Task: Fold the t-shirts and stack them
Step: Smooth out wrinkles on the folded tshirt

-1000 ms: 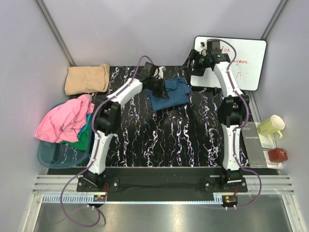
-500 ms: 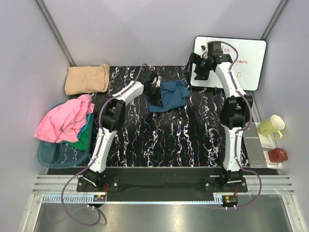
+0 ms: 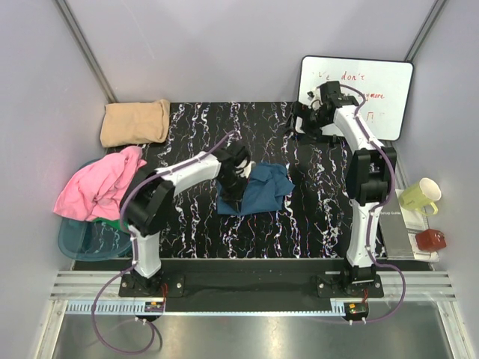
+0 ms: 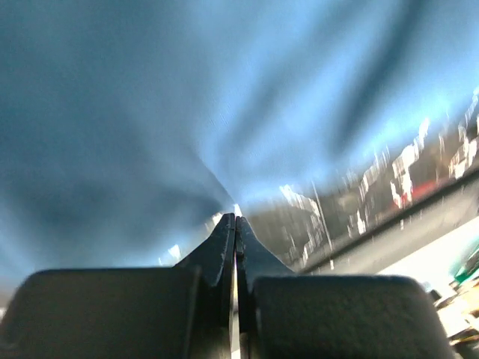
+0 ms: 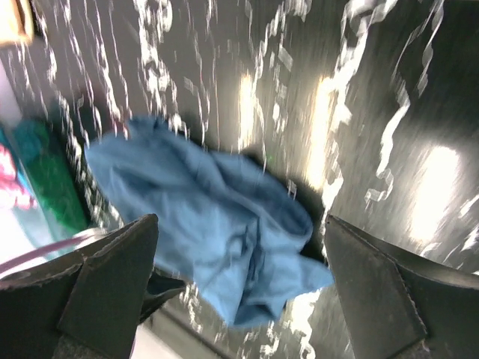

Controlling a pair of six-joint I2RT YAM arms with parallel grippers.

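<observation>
A dark teal-blue t-shirt (image 3: 258,191) lies crumpled on the black marbled mat (image 3: 299,224), near its middle. My left gripper (image 3: 234,179) is at the shirt's left edge, shut on the cloth; in the left wrist view the jaws (image 4: 236,218) are pressed together and blue cloth (image 4: 187,97) fills the frame. My right gripper (image 3: 304,120) is open and empty, raised at the back right. Its wrist view shows the shirt (image 5: 217,232) far below between the spread fingers (image 5: 112,277). A folded tan-beige t-shirt (image 3: 135,122) lies at the back left.
A pink shirt (image 3: 101,187) and a green one (image 3: 132,215) hang over a teal basket (image 3: 86,241) at the left. A whiteboard (image 3: 370,82) leans at the back right. A yellow mug (image 3: 419,196), a book (image 3: 394,222) and a red object (image 3: 431,239) sit at the right edge.
My left gripper has pulled the teal-blue shirt from the back of the mat towards the near middle. My right gripper has stayed at the back right, shifting only slightly.
</observation>
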